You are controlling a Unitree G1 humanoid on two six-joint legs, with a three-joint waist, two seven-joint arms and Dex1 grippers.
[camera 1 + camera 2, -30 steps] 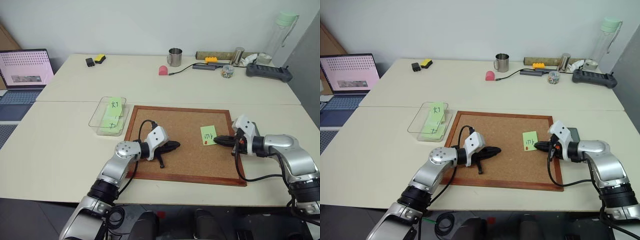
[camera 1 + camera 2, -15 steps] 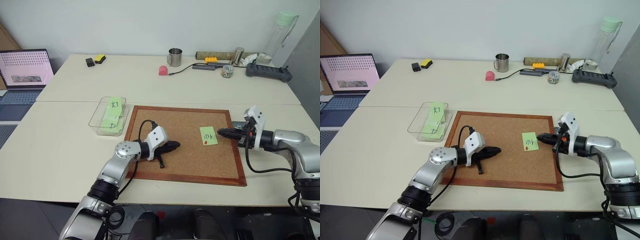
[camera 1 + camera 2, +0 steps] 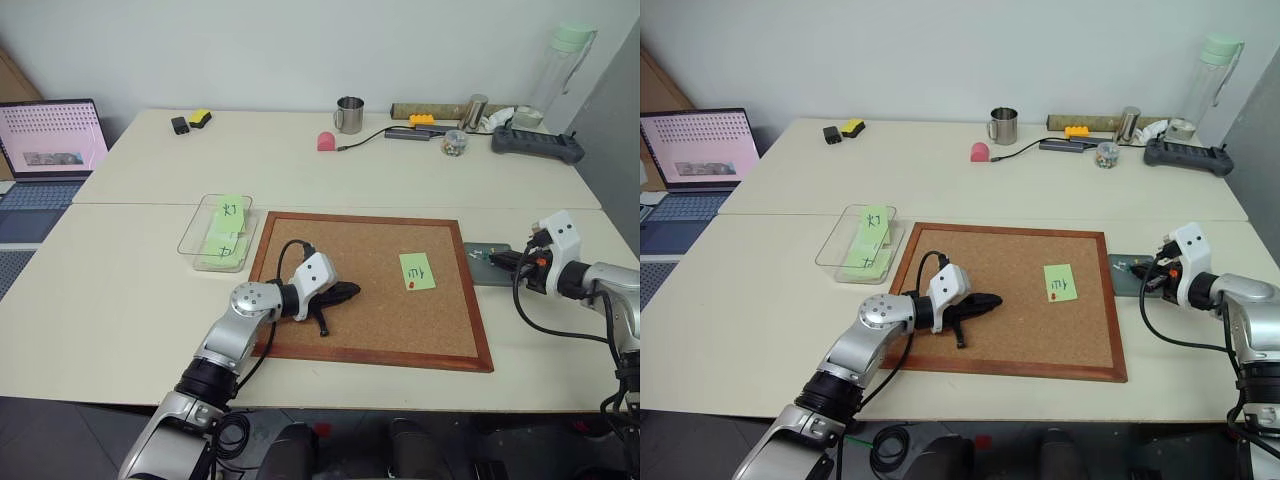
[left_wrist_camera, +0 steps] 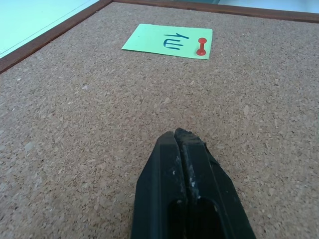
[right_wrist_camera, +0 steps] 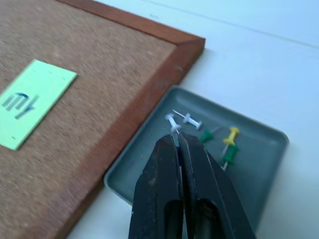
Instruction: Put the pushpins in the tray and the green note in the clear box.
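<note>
One green note lay flat on the cork board, toward the board's 3 o'clock side, held by a single red pushpin at one edge. It bore one dark handwritten character. Nothing else was seen pinned to the board.

The tray sat on the table just past the board's 3 o'clock edge, close against the wooden frame. In it lay five pushpins, counted in the right wrist view: two white, two green, one yellow. They lay loose on their sides, grouped near the tray's centre.

The right gripper hovered over the tray, its tips beside the white pins. Its two fingers stood with only a narrow slit between them, and a small blue pushpin was held there.

The left gripper rested low over the bare cork at the board's 9 o'clock half, well apart from the note. Its fingers were pressed fully together, gripping nothing.

The clear box stood off the board's 10 o'clock corner, just beside the frame. Two further green notes, each with its own written character, lay inside it.

At the table's far side, from 11 to 1 o'clock: one metal mug, one pink object, one small jar of coloured bits. One open laptop stood at 10 o'clock, beyond the table's edge.
</note>
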